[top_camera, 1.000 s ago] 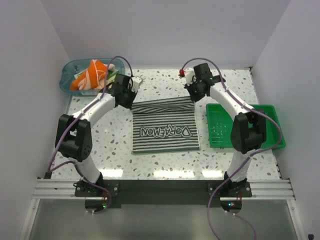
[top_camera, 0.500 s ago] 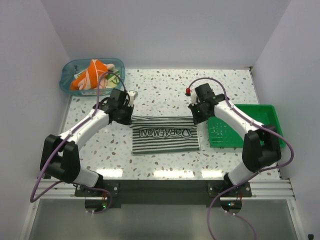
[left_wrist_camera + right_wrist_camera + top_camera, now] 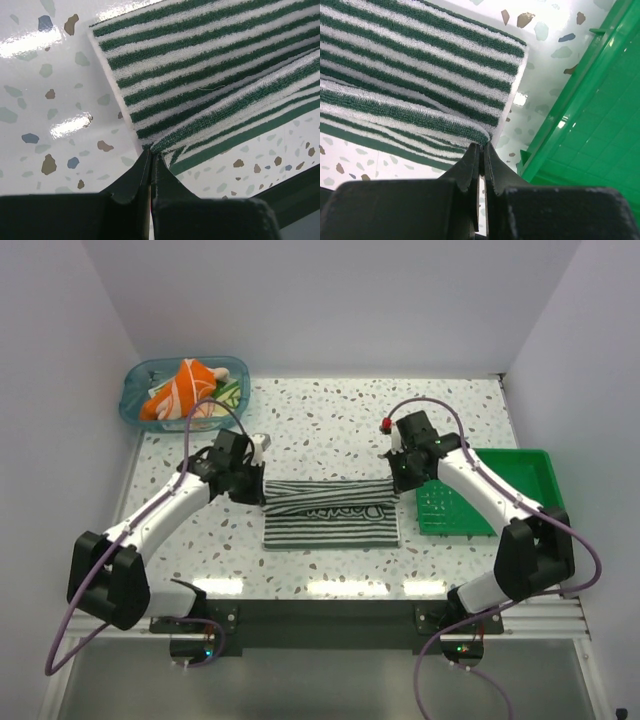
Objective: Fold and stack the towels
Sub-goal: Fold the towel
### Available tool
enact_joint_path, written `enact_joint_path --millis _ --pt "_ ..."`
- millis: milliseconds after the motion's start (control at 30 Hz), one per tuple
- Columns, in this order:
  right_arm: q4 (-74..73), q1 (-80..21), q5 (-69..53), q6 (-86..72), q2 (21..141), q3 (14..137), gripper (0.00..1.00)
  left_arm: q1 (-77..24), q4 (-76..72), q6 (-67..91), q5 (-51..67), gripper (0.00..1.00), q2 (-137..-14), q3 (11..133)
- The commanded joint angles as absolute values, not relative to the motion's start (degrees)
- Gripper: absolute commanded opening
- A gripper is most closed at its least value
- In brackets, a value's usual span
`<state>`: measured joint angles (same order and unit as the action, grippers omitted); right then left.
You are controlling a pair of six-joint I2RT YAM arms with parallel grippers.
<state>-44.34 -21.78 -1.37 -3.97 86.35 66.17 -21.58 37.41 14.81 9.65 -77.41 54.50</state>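
Right, the striped towel (image 3: 330,525) lies in the middle of the desk (image 3: 330,415), its far edge raised and doubled toward the near edge. The left tool (image 3: 257,483) pinches one far corner and the right tool (image 3: 399,478) the other, presumably so the fold comes over level. The orange towel (image 3: 178,390) sits bunched in the blue tub (image 3: 135,405) at the far left corner; a green tray (image 3: 535,465) sits by the right edge.

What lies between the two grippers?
The striped towel: its pinched edge spans from the left gripper to the right gripper, clearest in the top view.
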Motion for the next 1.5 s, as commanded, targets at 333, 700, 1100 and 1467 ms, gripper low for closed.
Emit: enact_joint_path --millis 333,700,1100,1467 --pt "-47.64 -21.62 -2.55 -10.90 78.40 59.51 0.00 -21.80 39.20 17.58 12.30 0.00 -74.00 49.58" --pt "-39.73 -21.80 -6.33 -14.76 82.35 50.19 0.00 -21.88 33.93 19.51 12.57 0.00 -80.06 45.18" --pt "-31.82 -21.45 1.48 -12.49 92.80 53.16 0.00 -21.10 30.06 21.80 7.65 0.00 -86.66 47.89" --pt "-36.91 -21.27 4.31 -10.81 89.83 59.15 0.00 -20.30 32.86 19.60 6.24 0.00 -85.78 52.73"
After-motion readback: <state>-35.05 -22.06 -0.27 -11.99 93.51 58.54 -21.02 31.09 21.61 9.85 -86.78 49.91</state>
